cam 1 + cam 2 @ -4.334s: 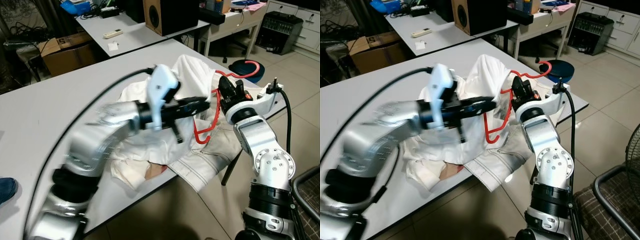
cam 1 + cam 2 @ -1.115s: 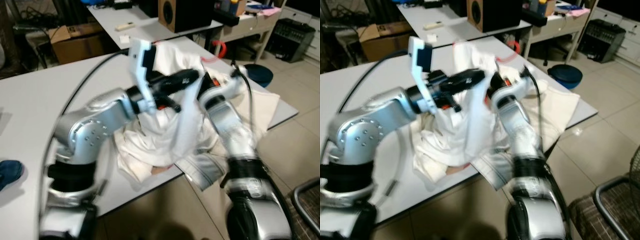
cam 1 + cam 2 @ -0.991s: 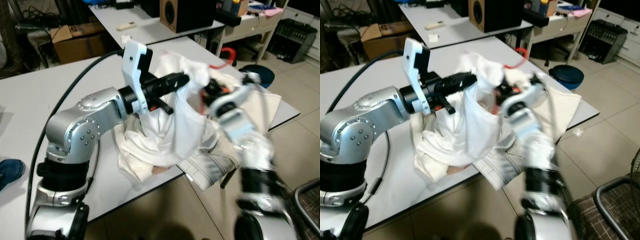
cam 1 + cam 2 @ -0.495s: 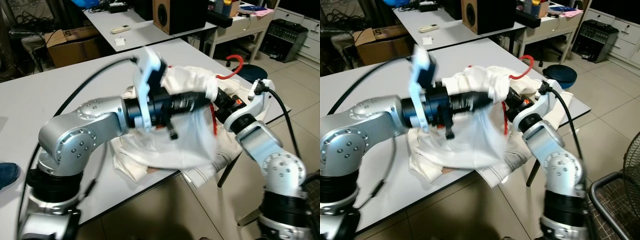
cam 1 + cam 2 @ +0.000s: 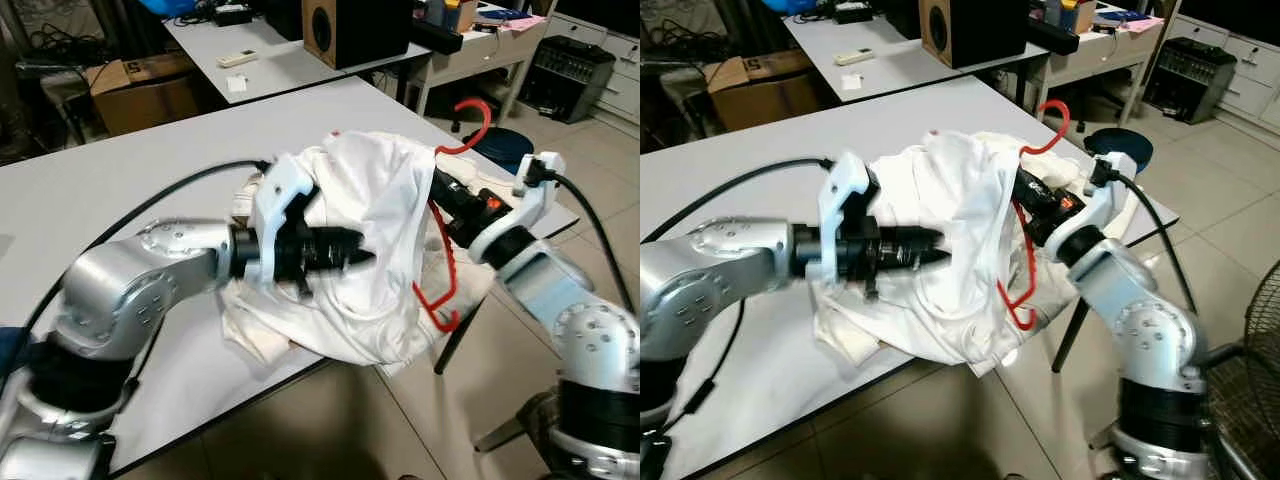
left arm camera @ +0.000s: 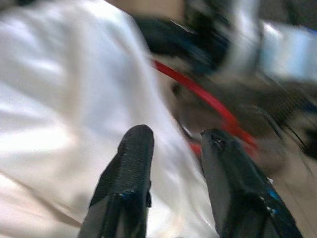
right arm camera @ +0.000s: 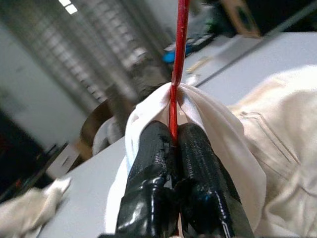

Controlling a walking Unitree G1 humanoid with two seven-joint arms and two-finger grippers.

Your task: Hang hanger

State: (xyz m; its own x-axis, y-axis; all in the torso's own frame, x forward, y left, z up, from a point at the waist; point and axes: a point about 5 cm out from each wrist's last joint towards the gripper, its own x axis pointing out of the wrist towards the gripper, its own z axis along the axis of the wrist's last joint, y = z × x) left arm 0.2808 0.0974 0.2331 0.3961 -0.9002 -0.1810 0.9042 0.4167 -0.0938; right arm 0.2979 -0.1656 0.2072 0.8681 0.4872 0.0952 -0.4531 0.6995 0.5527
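A red wire hanger is held up over the table's right end, its hook on top. A white shirt drapes over it, hiding most of the frame. My right gripper reaches in from the right and is shut on the hanger's neck; its two fingers press together on the red rod in the right wrist view. My left gripper points into the shirt from the left. In the left wrist view its fingers stand apart against the white cloth, and the red wire lies beyond them.
A beige garment lies bunched on the grey table under the shirt, near the front edge. Behind stand a second table with a speaker, a cardboard box and, to the right, a blue stool.
My left gripper has drawn back to the left and lower, away from the hanger's neck. The shirt, lifted before, now hangs draped over the hanger.
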